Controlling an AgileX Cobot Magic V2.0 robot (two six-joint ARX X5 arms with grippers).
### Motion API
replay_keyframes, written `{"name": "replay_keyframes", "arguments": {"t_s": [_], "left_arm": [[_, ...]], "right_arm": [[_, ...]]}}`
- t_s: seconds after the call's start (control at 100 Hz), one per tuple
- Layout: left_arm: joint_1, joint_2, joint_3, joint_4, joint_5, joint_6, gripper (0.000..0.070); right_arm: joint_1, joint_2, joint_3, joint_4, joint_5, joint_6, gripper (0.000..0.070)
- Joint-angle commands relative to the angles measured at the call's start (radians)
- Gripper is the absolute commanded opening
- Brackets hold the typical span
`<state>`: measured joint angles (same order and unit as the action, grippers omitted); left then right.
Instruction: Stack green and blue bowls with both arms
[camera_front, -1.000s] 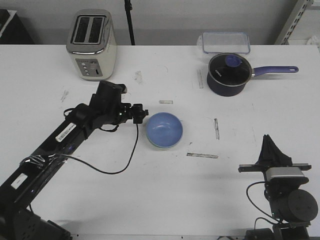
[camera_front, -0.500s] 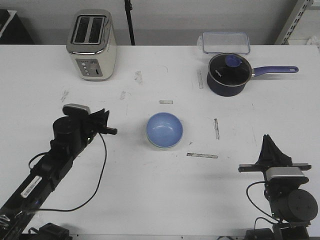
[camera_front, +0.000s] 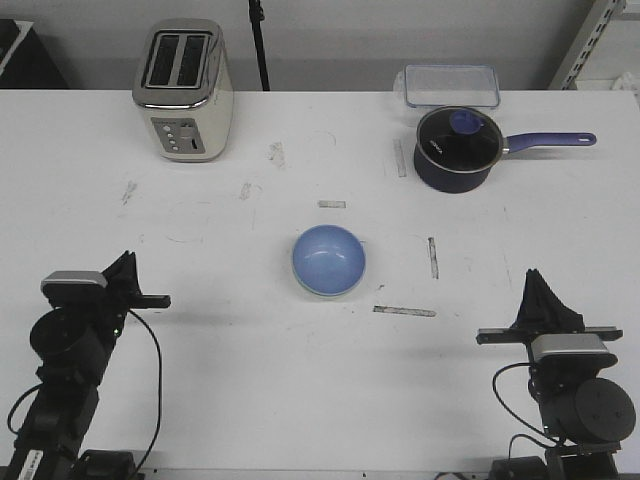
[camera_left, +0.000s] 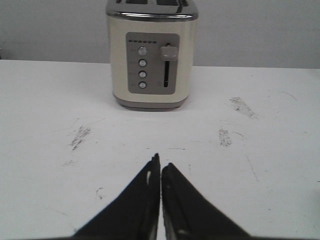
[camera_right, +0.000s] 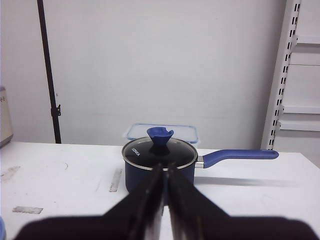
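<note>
The left claw (camera_left: 160, 172), its tips pressed together, points across the scuffed white table (camera_left: 270, 165) at a cream toaster (camera_left: 152, 52).

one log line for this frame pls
state: bowls stacked, blue bowl in green, mid-table | left gripper: shut, empty, near front edge | right gripper: shut, empty, near front edge

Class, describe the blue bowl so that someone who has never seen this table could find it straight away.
Start at the white table and go to its middle, between the toaster at the back left and the navy saucepan at the back right. The blue bowl sits there, nested in a pale green one whose rim just shows. It is open, round, handleless and much lighter than the lidded pan.
</note>
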<state>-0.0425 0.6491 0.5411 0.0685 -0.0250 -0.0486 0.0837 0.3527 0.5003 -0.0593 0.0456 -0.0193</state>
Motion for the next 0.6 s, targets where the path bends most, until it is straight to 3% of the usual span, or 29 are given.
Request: {"name": "replay_keyframes", "arguments": {"t_s": [0.0,0.59], "left_arm": [[0.015,-0.035,-0.029,0.031,-0.002,0.011,0.0001],[0.026,-0.189,-0.092,0.023,-0.002,0.011,0.0001]], "right_arm": [[0.001,0.000,0.008,0.014,-0.001,-0.004,0.0009],[0.001,0.000,0.008,0.014,-0.001,-0.004,0.0009]]}}
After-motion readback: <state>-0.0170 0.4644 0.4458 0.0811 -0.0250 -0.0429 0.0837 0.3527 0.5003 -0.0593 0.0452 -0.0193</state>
